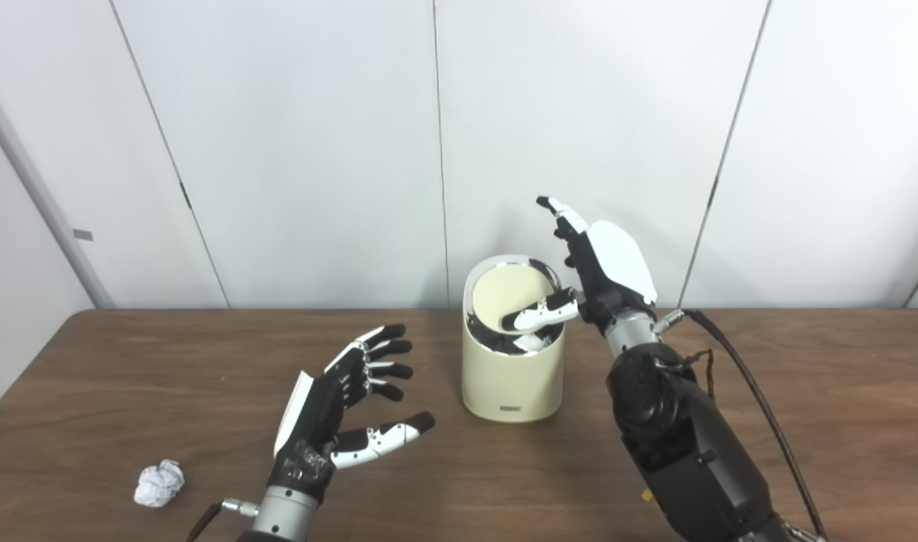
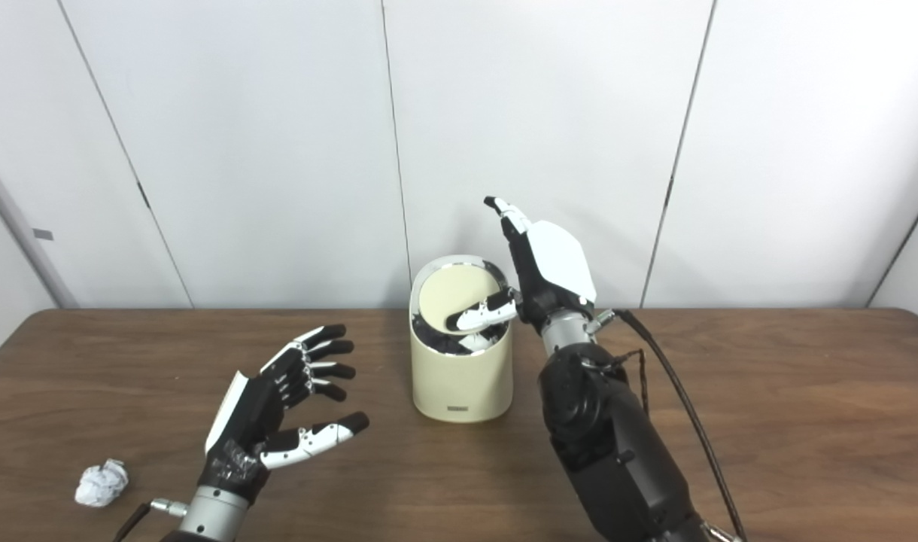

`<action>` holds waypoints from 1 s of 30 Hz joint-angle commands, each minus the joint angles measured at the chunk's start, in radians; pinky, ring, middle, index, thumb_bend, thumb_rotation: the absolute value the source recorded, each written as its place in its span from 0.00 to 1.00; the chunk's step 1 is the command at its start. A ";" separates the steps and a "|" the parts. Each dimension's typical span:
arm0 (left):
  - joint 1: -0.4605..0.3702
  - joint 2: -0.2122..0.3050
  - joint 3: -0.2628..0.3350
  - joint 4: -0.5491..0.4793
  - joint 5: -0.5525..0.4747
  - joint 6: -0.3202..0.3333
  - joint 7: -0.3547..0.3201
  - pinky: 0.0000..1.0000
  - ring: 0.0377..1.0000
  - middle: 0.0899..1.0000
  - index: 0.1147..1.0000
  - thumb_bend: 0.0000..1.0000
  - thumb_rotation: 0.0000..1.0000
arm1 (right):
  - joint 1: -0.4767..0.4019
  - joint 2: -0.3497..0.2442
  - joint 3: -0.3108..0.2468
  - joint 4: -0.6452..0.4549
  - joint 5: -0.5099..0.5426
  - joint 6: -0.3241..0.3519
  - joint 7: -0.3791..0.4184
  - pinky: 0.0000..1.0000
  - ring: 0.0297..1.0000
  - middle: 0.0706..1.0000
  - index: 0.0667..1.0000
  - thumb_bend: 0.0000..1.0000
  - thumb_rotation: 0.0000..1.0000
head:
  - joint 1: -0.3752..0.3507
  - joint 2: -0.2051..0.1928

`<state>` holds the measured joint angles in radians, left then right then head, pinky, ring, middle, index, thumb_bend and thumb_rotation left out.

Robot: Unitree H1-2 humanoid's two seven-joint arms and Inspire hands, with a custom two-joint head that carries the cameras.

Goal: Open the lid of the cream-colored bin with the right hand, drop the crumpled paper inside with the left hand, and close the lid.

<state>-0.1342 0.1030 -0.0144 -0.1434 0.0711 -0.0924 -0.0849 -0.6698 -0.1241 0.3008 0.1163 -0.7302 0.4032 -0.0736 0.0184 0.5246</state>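
Nearest the camera, at the table's (image 1: 805, 361) front edge toward its left corner, lies the paper (image 1: 159, 483), a white crumpled ball resting free on the wood. Beside it on the right, and a little farther from the front edge, the left hand (image 1: 346, 410) hovers open, fingers spread, palm facing the bin, holding nothing. So the paper sits to the outer, rear side of that hand, behind its wrist line rather than ahead of its fingertips; I judge the hand must draw back and swing left before it can close on the ball. It is plainly the nearer hand.

Mid-table stands the bin (image 1: 512, 376), upright, with its lid (image 1: 508, 295) shut. A bit of white shows on the shiny front rim; what it is I cannot tell. The right hand (image 1: 606, 267) is open at the bin's right rim, fingers pointing up, thumb reaching across the mouth and seemingly against the lid, touching it rather than gripping it.
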 commanded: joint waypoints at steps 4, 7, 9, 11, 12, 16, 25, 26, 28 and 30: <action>-0.029 0.003 0.004 -0.036 -0.005 -0.014 0.005 0.58 0.68 0.77 0.81 0.71 0.06 | -0.019 -0.019 0.010 0.005 -0.047 0.026 0.013 0.66 0.84 0.93 0.89 0.86 0.00 | -0.001 0.002; -0.027 0.003 0.004 -0.036 -0.005 -0.018 0.006 0.57 0.68 0.77 0.81 0.71 0.06 | -0.015 -0.020 0.011 0.006 -0.047 0.024 0.015 0.66 0.85 0.93 0.89 0.85 0.00 | 0.000 0.001; -0.026 0.004 0.005 -0.036 -0.007 -0.020 0.005 0.57 0.67 0.77 0.81 0.71 0.05 | -0.012 -0.018 0.009 0.001 -0.041 0.027 0.019 0.66 0.84 0.93 0.89 0.85 0.00 | 0.000 0.003; -0.025 0.004 0.005 -0.038 -0.007 -0.016 0.005 0.57 0.67 0.77 0.81 0.71 0.06 | -0.007 -0.015 -0.003 -0.009 -0.022 0.025 0.026 0.66 0.84 0.94 0.90 0.81 0.05 | -0.003 0.003; -0.024 0.004 0.005 -0.040 -0.008 -0.012 0.005 0.57 0.67 0.77 0.81 0.71 0.06 | -0.004 -0.011 -0.014 -0.017 -0.008 0.026 0.030 0.66 0.84 0.94 0.90 0.79 0.11 | -0.005 0.002; -0.023 0.004 0.005 -0.037 -0.012 -0.015 0.003 0.58 0.68 0.77 0.82 0.71 0.05 | 0.011 0.020 -0.086 -0.059 0.086 0.016 0.030 0.64 0.83 0.92 0.89 0.71 0.37 | -0.007 0.005; -0.025 0.001 -0.001 -0.030 -0.001 -0.021 0.005 0.59 0.67 0.76 0.81 0.71 0.07 | 0.080 0.029 -0.178 -0.180 0.241 -0.027 0.045 0.63 0.82 0.91 0.91 0.69 0.58 | -0.008 0.005; -0.025 0.000 -0.001 -0.030 -0.001 -0.021 0.006 0.60 0.68 0.76 0.81 0.71 0.07 | 0.091 0.025 -0.182 -0.189 0.254 -0.035 0.046 0.63 0.82 0.91 0.91 0.69 0.58 | -0.006 0.004; -0.026 -0.001 -0.002 -0.030 0.000 -0.021 0.007 0.60 0.68 0.76 0.81 0.71 0.07 | 0.120 0.018 -0.194 -0.207 0.285 -0.053 0.048 0.64 0.84 0.93 0.92 0.70 0.58 | -0.005 0.007; -0.026 -0.002 -0.003 -0.031 -0.001 -0.018 0.007 0.59 0.68 0.77 0.81 0.71 0.06 | 0.151 0.008 -0.201 -0.221 0.307 -0.072 0.052 0.65 0.85 0.94 0.93 0.72 0.59 | -0.005 0.007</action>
<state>-0.1315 0.1032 -0.0170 -0.1444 0.0733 -0.0913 -0.0847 -0.5081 -0.1007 0.1125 -0.0673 -0.4405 0.3806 -0.0204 0.0123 0.5308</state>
